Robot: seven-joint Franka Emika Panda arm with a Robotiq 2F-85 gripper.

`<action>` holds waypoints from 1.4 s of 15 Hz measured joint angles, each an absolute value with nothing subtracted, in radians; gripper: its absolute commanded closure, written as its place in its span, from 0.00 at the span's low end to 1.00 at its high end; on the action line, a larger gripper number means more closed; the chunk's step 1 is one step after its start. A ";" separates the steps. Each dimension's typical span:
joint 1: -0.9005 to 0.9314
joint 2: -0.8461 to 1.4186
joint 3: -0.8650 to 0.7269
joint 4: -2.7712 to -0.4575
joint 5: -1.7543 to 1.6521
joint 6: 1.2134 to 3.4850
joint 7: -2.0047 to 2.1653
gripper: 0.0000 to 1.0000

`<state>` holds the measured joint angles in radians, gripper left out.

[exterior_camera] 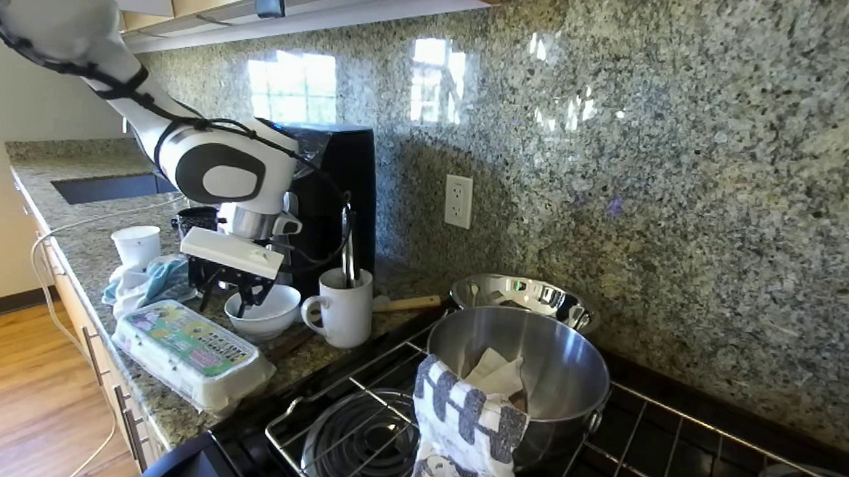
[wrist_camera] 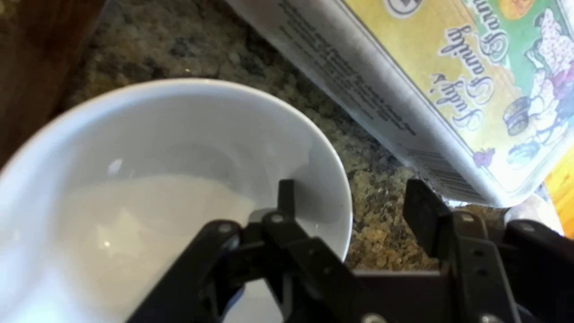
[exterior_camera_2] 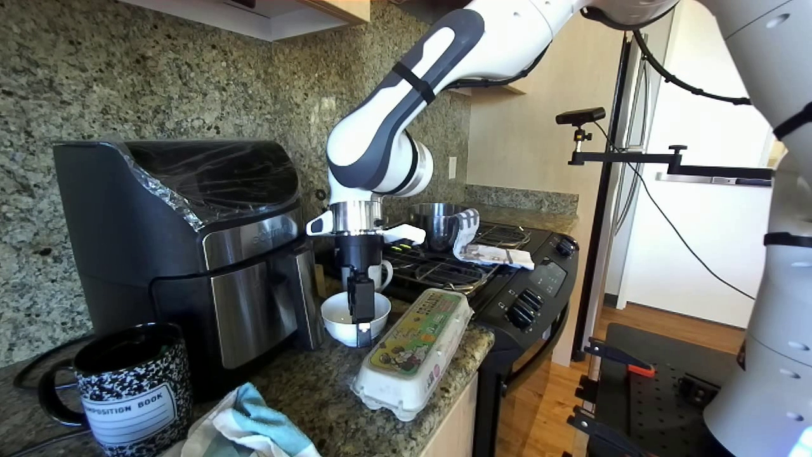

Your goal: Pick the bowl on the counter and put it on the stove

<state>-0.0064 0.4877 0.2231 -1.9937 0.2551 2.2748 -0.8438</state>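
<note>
Gripper (wrist_camera: 350, 193) spread, fingers (wrist_camera: 286, 197) parted and pointing down at the rim of the bowl (wrist_camera: 179, 125); one finger is over the inside, its mate outside, rim in the gap between; can't tell if either touches it; bowl sits upright on the counter (exterior_camera_2: 346, 412), set back from the front edge, near the edge that meets the stove (exterior_camera: 689, 463); egg carton (exterior_camera_2: 415, 346), lid down, lies along the front edge, one end by the front corner at the stove, just beside the bowl, granite showing between them; white mug (exterior_camera: 346, 314) at the stove-side edge, next to the bowl, steel utensil (exterior_camera: 349, 256) standing in it; air fryer (exterior_camera_2: 177, 247) toward the back edge, by the granite wall (exterior_camera: 687, 209); farther from the stove, speckled black mug (exterior_camera_2: 136, 387) toward the back edge, teal-and-white cloth (exterior_camera_2: 254, 419) nearer the front edge; on the stove, steel pot (exterior_camera: 570, 362) with a patterned cloth (exterior_camera: 472, 430) hanging over its rim; in an exterior view a shiny steel basin (exterior_camera: 523, 293) shows behind it.
</note>
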 measured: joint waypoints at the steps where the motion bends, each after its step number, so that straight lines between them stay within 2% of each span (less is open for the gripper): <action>1: -0.006 0.488 0.223 -1.994 0.255 2.276 -0.844 0.74; 4: -0.006 0.488 0.222 -1.994 0.255 2.277 -0.844 0.96; 6: -0.006 0.483 0.222 -1.990 0.255 2.277 -0.843 0.93; 21: -0.008 0.456 0.201 -1.961 0.248 2.278 -0.838 0.97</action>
